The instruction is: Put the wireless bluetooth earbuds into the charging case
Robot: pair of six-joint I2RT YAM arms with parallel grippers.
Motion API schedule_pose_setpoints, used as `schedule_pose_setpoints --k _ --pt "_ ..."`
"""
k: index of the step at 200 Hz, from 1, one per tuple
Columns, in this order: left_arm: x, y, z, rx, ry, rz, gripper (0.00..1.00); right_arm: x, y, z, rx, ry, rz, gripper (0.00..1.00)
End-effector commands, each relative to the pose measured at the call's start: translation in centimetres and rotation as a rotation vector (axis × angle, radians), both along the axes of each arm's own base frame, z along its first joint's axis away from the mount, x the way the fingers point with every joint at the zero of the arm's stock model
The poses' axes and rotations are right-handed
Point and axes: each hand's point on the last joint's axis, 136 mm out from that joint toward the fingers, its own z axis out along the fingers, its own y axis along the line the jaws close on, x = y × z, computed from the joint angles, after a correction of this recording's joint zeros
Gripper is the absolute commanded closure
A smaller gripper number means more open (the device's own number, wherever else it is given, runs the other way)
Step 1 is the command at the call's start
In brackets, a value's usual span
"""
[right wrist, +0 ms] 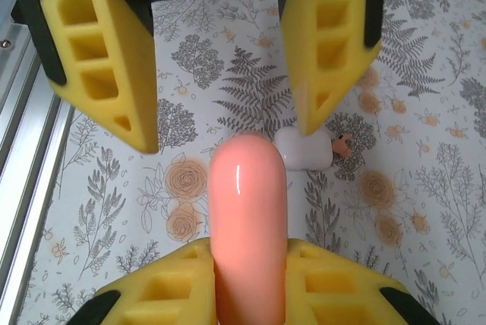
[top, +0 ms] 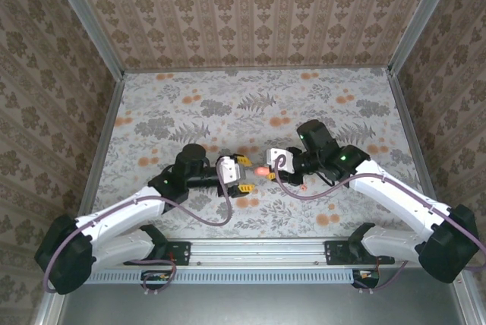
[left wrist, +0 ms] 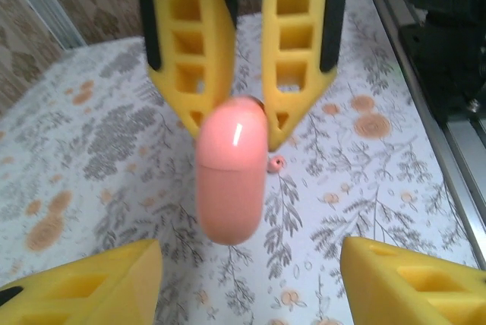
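The right gripper [right wrist: 249, 260] is clamped on a glossy orange-pink rounded plastic lump [right wrist: 247, 203], facing the left gripper [left wrist: 249, 257], whose fingers stand apart. A small glossy white plastic object lies near the middle of the floral table [right wrist: 425, 211], with a tiny white orange-tipped earbud [right wrist: 342, 143] just beside it.

Bright even light, blurred close foreground

My right claw [right wrist: 249, 268] runs off the bottom edge, the pink lump [right wrist: 247, 203] cut short with it. From my left wrist that lump's a blur, the earbud [left wrist: 276, 163] beside it just a speck.
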Motion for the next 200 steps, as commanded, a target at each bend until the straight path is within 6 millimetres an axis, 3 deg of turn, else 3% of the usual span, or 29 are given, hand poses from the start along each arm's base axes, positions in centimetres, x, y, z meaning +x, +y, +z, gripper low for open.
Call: schedule_pose_setpoints --k 1,87,114,200 --pt "-0.6 -0.4 0.2 0.030 -0.020 -0.051 0.36 0.1 0.6 0.9 -0.005 -0.044 0.045 0.81" --pt "-0.5 -1.0 1.3 -0.026 -0.015 -0.051 0.42 -1.7 2.0 0.7 0.043 0.006 0.152 0.81" --pt "-1.1 -1.1 1.7 -0.043 -0.003 -0.079 0.48 -1.8 2.2 0.6 0.047 0.015 0.162 0.81" --pt "-1.1 -1.4 1.9 -0.057 0.012 -0.087 0.54 -2.1 2.7 0.8 0.071 0.026 0.186 0.81"
